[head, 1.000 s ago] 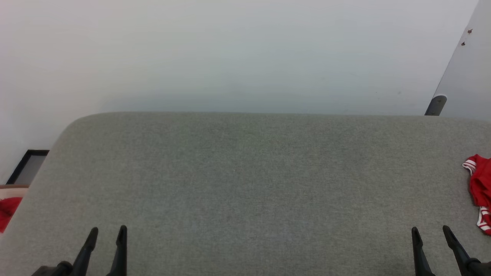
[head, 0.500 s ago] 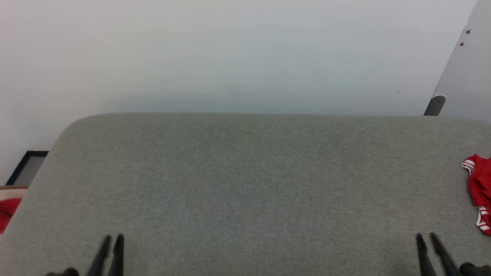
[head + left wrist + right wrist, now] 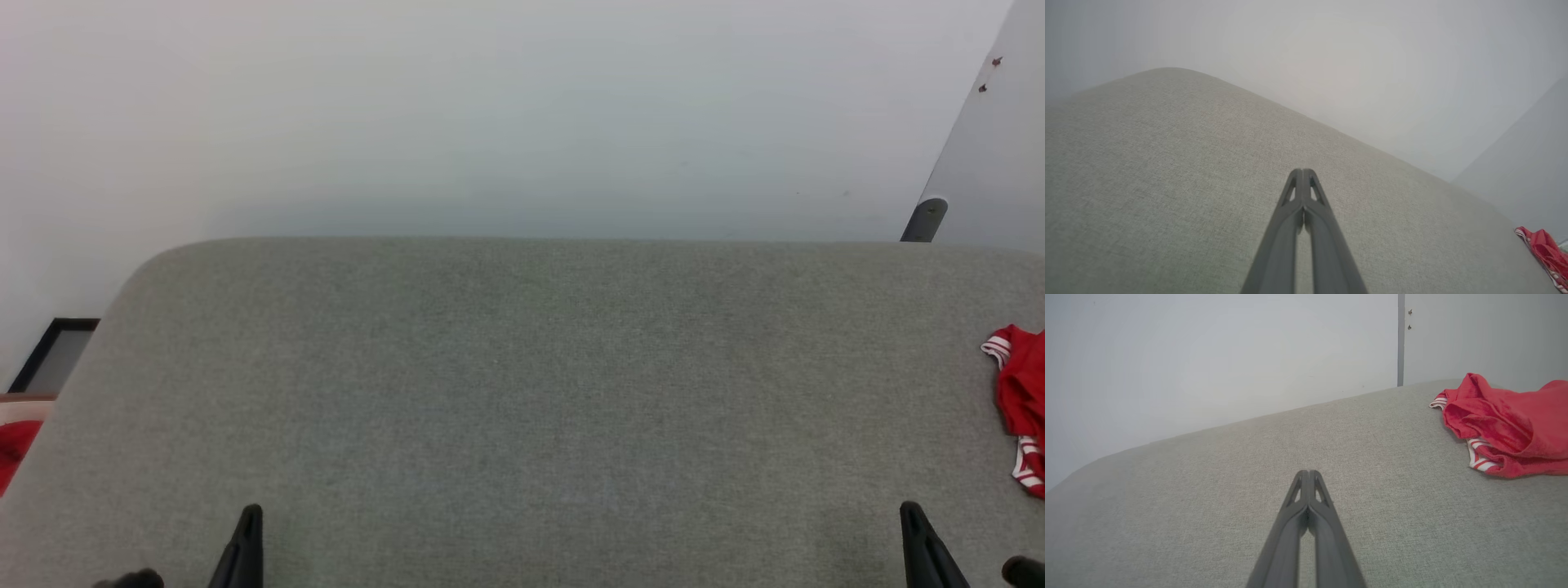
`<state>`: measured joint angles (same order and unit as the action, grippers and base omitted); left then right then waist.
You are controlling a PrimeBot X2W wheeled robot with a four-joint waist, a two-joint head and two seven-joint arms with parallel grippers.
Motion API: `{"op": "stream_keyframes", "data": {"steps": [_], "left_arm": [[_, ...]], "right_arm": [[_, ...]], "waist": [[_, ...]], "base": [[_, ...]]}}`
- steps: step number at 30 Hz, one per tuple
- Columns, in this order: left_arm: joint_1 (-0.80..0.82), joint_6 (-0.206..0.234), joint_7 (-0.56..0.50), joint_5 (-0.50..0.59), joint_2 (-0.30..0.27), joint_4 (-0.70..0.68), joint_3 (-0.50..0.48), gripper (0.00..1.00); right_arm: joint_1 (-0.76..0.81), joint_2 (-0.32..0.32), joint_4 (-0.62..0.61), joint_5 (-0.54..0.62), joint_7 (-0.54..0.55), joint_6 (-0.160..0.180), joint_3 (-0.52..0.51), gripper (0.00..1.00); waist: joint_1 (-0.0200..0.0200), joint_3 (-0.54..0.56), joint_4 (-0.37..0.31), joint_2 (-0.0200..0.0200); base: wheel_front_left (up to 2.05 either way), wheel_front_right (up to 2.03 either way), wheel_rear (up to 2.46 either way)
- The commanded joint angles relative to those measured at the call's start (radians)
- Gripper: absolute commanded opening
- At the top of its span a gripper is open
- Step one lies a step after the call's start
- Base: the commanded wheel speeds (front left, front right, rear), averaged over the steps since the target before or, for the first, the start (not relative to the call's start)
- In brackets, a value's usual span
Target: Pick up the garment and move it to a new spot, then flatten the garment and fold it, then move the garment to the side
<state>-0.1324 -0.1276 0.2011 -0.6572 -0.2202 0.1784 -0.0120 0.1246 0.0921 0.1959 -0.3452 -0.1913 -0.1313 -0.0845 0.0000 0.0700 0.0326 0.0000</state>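
Observation:
The garment (image 3: 1022, 408) lies crumpled at the right edge of the grey fabric surface (image 3: 522, 392), bright red with red-and-white striped trim; it runs past the frame edge. The right wrist view shows the garment (image 3: 1506, 424) bunched up at its right, and the left wrist view catches the garment (image 3: 1543, 249) as a small red corner. My left gripper (image 3: 249, 516) sits low at the front left, shut with nothing in it, its tips (image 3: 1303, 173) pressed together. My right gripper (image 3: 910, 514) is at the front right, shut and empty, a short way left of the garment; its tips (image 3: 1308, 474) meet.
A pale wall rises behind the surface. A grey panel with a dark foot (image 3: 924, 219) stands at the back right. Off the left edge lie a dark-framed panel (image 3: 51, 355) and a bit of red cloth (image 3: 12, 445) on the floor.
Both grippers have closed from open to shut and drawn back slightly toward the bottom edge. The garment has not moved.

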Motion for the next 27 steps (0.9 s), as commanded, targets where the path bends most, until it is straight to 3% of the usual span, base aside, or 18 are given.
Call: {"op": "stream_keyframes", "data": {"steps": [1,27], "left_arm": [[0.031,-0.001,-0.009,-0.031,-0.004,-0.011,-0.01,0.0],[0.106,-0.002,-0.113,-0.344,0.054,0.014,-0.042,0.0]], "right_arm": [[-0.035,0.003,-0.013,-0.04,0.008,0.0,-0.004,0.0],[-0.105,-0.012,0.006,-0.455,0.107,0.0,-0.012,0.0]], "waist": [[0.0,-0.001,0.0,0.0],[0.0,-0.018,-0.008,0.0]], "base": [[0.0,0.0,0.0],[0.0,0.0,0.0]]}}
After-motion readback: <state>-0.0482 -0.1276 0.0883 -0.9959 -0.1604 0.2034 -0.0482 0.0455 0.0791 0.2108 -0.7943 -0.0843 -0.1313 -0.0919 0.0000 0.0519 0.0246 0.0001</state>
